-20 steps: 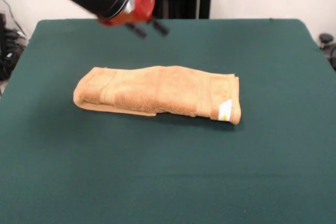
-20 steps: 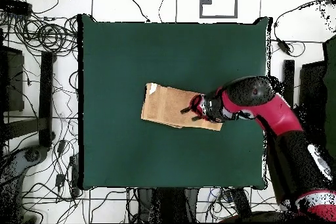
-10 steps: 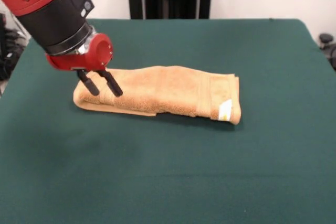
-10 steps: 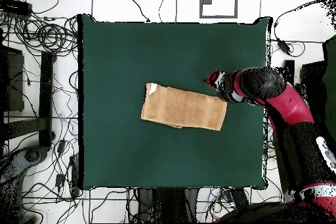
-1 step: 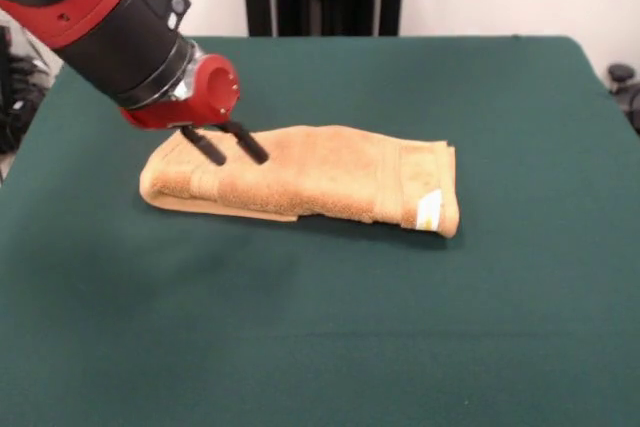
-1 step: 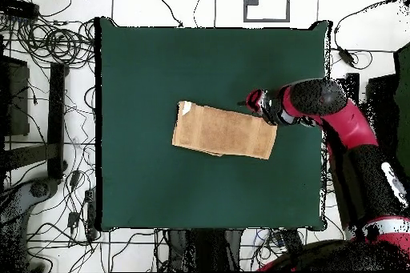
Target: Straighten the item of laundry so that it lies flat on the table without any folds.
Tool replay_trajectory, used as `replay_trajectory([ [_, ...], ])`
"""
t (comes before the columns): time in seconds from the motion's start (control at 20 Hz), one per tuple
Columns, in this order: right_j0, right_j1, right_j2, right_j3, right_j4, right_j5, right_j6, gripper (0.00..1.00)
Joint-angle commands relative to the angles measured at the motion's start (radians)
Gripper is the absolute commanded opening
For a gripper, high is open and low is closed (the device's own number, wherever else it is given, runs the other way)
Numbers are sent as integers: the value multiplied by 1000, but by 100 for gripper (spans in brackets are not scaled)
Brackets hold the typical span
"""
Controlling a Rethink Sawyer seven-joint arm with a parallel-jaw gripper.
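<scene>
The towel (image 5: 305, 179) is lying folded over near the middle of the table (image 5: 420, 327), soft and limp by the look of it, so I'd pinch the top layer's loose edge and peel it back. The gripper (image 5: 232, 146) is hanging spread and empty over one end. From the front the white tag (image 5: 429, 209) and stacked layers are showing; overhead, a flat rectangle with the tag at one corner.

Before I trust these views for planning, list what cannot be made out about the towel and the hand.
- Whether the hand touches the towel: the front view shows its open fingers over the towel's end, with contact unclear; overhead, a finger shows past the towel's long edge.
- The print on the white tag: too small in both views.
- How many layers are folded: the top layer hides those beneath.
- The towel's underside: hidden against the table.
</scene>
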Motion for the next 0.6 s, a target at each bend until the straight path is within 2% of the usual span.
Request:
replay_trajectory([
  [0.05,39,110,130,-21,74,212,-20,100],
  [0.25,53,115,131,-33,108,299,35,100],
  [0.4,93,129,94,-96,104,330,102,100],
  [0.6,141,180,55,-215,54,255,105,100],
])
